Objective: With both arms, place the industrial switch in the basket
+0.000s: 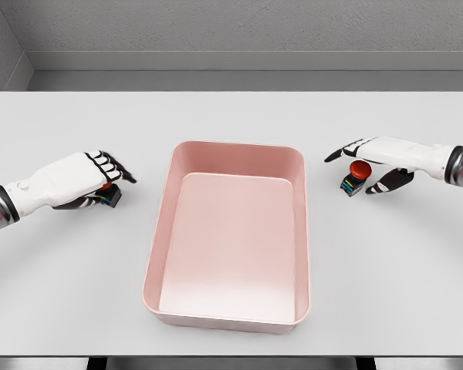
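A pink rectangular basket [160,254] stands in the middle of the white table [62,285]. To its left lies a small dark industrial switch [109,197] with a red button, mostly hidden beneath my left hand [102,185]. That hand's fingers [114,166] curl down over the switch, with the thumb on its near side. A second industrial switch [353,179], black with a red button on top, stands on the table right of the basket. My right hand [366,168] hovers over it, fingers [343,152] spread and thumb apart, not closed on it.
The basket holds nothing. The table's far edge meets a grey wall, and its near edge runs along the bottom of the view. Bare tabletop lies between each hand and the basket's walls.
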